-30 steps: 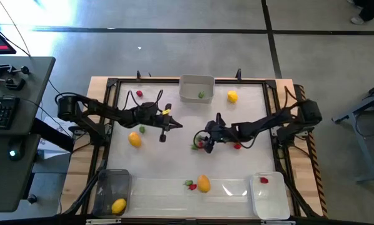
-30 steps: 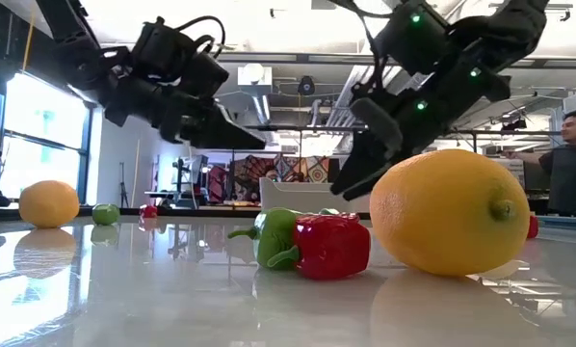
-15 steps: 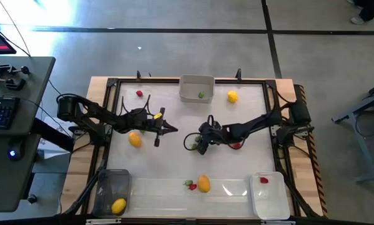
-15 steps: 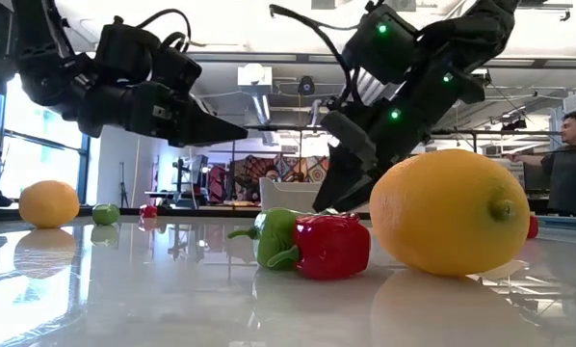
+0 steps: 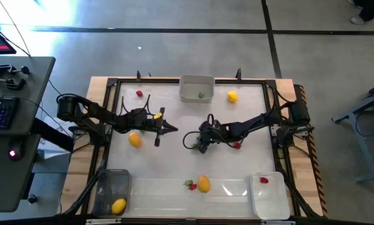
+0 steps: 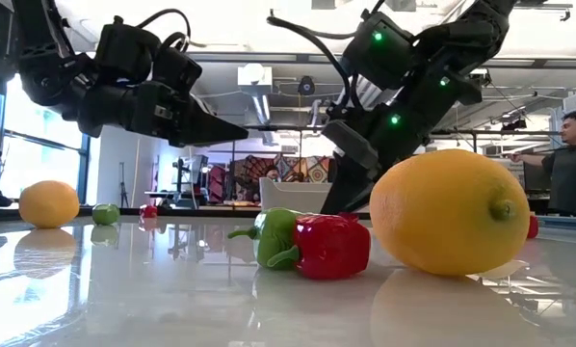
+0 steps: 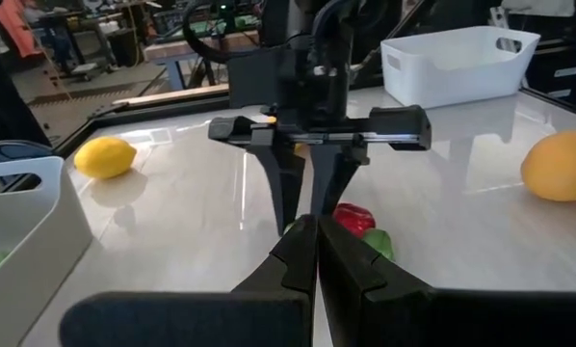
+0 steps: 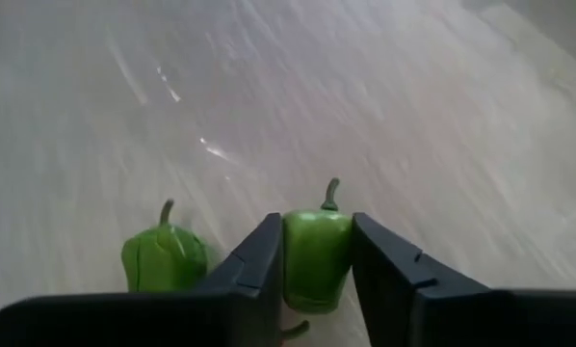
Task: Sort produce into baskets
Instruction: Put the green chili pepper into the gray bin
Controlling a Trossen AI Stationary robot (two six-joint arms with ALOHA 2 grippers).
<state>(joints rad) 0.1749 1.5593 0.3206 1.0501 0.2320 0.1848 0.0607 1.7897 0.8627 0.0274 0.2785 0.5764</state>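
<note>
Pinched between the jaws of the right gripper is a small green pepper, its stem pointing away from the wrist; both fingers are seen pressed against its sides. Just beside that pepper, outside the jaws, a second green pepper on the glossy table is seen. In the high view the right gripper is placed low over the middle of the table, with a red piece lying behind it under the arm.

Pressed together with nothing between them are the jaws of the left gripper, which is held above the table to the left of the right gripper, its tips pointed toward it. An orange lemon-like oval lies close beside the left arm, behind its jaws.

Ahead of the right jaws, toward the near edge, a second orange oval, a red pepper and a green pepper lie touching. Farther out, a pale grey basket holding a green piece is set at the far edge, with a yellow oval beside it and a red piece well to its left. A dark-tinted basket holding a yellow oval is set at the near left corner, and a white basket holding a red piece at the near right corner.
</note>
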